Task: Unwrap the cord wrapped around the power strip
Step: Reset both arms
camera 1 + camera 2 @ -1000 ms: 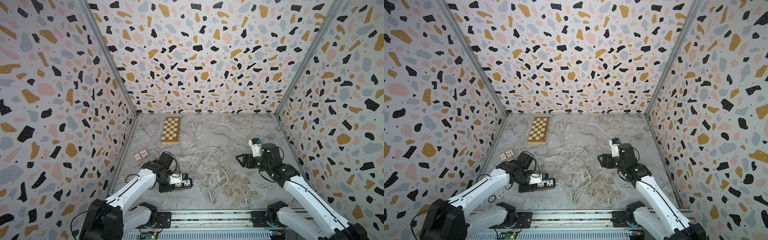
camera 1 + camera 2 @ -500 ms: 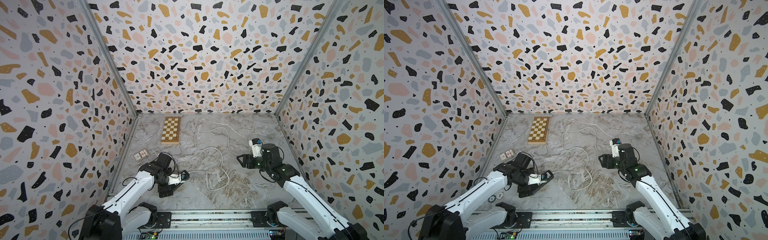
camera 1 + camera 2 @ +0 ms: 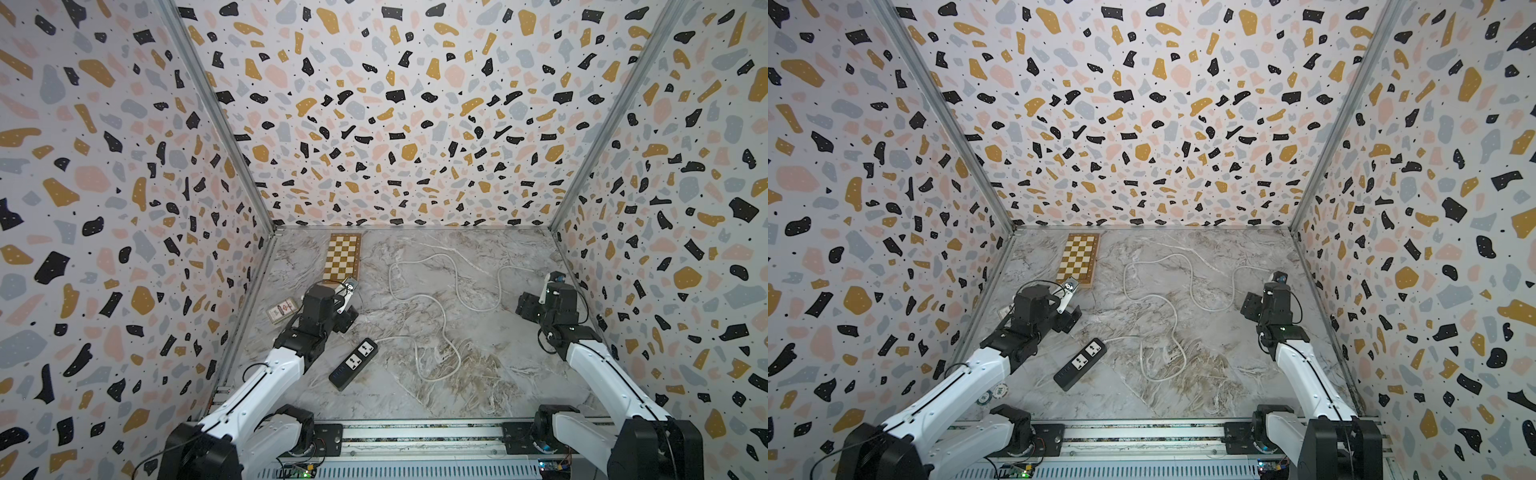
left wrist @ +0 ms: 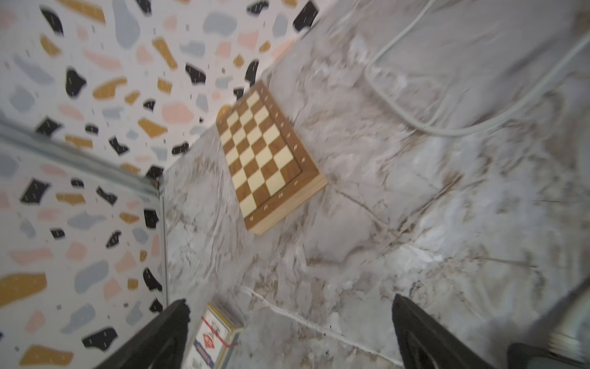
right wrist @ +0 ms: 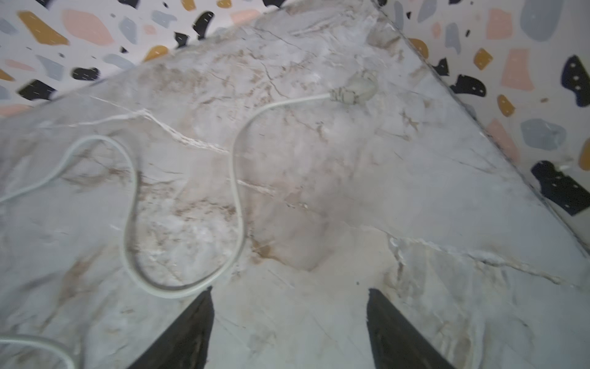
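The black power strip [image 3: 354, 364] [image 3: 1080, 364] lies flat and slantwise on the marble floor, socket faces up. The white cord [image 3: 478, 309] [image 3: 1212, 310] leaves its far end and snakes in loose loops across the floor to a white plug [image 5: 354, 88] near the right wall; no turn of it lies round the strip. My left gripper [image 3: 348, 318] [image 4: 289, 300] hangs open and empty behind and to the left of the strip. Over at the right, my right gripper [image 3: 524, 305] [image 5: 289, 290] is also open and empty, with a cord loop [image 5: 235, 179] just past one fingertip.
A brown-and-cream chessboard [image 3: 343, 257] [image 4: 265, 153] lies at the back left. A pack of cards [image 3: 283, 309] [image 4: 210, 338] sits by the left wall under my left gripper. Poker chips [image 3: 998, 390] lie near the left arm's base. Terrazzo walls close in three sides.
My left gripper opened, let go of the power strip, and drew back towards the chessboard. The strip now lies slantwise on the floor and the cord loops have shifted. The right arm moved towards the right wall.
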Tool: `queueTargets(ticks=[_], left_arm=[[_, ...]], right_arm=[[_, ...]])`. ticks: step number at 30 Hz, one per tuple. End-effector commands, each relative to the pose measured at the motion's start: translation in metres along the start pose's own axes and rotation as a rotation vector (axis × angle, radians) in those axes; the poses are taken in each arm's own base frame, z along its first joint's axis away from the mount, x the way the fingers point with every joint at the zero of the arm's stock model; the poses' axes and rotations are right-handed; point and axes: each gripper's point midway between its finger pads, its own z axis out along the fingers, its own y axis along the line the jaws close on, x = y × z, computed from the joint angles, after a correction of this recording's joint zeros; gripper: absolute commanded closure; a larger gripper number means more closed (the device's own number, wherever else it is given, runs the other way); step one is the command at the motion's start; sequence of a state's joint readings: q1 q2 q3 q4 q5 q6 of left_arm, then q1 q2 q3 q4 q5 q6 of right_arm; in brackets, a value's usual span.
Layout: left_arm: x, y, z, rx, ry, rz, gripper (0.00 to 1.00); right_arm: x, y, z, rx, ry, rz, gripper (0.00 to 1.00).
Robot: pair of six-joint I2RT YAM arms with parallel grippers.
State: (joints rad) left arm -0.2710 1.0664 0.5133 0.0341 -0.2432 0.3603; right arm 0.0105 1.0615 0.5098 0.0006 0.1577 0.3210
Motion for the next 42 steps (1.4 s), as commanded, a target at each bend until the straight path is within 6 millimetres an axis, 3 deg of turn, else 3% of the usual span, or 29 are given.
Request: queueTargets(ticks=[1, 4, 6, 9, 11, 13, 16, 18, 24, 29, 38, 42], left_arm=[[0.001, 0.049, 0.01, -0.196, -0.093, -0.326, 0.01], [0.016, 0.071, 0.028, -0.23, -0.111, -0.503, 0.01], [0.027, 0.068, 0.041, -0.228, -0.087, -0.526, 0.01], [0.015, 0.061, 0.052, -0.165, -0.128, -0.531, 0.01], [0.02, 0.058, 0.06, -0.178, -0.166, -0.524, 0.01], [0.031, 0.051, 0.056, -0.176, -0.189, -0.54, 0.01], [0.031, 0.056, 0.051, -0.214, -0.25, -0.549, 0.01], [0.037, 0.061, 0.052, -0.248, -0.217, -0.58, 0.01], [0.042, 0.069, 0.049, -0.303, -0.22, -0.606, 0.01], [0.046, 0.072, 0.043, -0.33, -0.238, -0.62, 0.01], [0.047, 0.072, 0.042, -0.335, -0.245, -0.622, 0.01], [0.047, 0.073, 0.04, -0.339, -0.25, -0.629, 0.01]], right_arm=[[-0.032, -0.019, 0.011, 0.126, -0.201, -0.097, 0.22], [-0.034, -0.013, 0.03, 0.101, -0.281, -0.133, 0.19], [-0.026, -0.007, 0.041, 0.063, -0.317, -0.164, 0.18], [-0.009, 0.003, 0.053, -0.008, -0.355, -0.19, 0.16], [-0.003, 0.006, 0.053, -0.033, -0.343, -0.211, 0.15], [-0.007, 0.0, 0.054, 0.003, -0.345, -0.191, 0.14], [-0.008, -0.016, 0.06, 0.102, -0.284, -0.143, 0.08], [-0.012, -0.013, 0.061, 0.098, -0.33, -0.157, 0.01], [-0.009, -0.009, 0.061, 0.078, -0.294, -0.166, 0.0], [-0.004, 0.022, 0.067, -0.085, -0.265, -0.263, 0.0], [-0.002, 0.023, 0.073, -0.103, -0.225, -0.256, 0.0], [-0.003, 0.024, 0.067, -0.119, -0.259, -0.259, 0.0]])
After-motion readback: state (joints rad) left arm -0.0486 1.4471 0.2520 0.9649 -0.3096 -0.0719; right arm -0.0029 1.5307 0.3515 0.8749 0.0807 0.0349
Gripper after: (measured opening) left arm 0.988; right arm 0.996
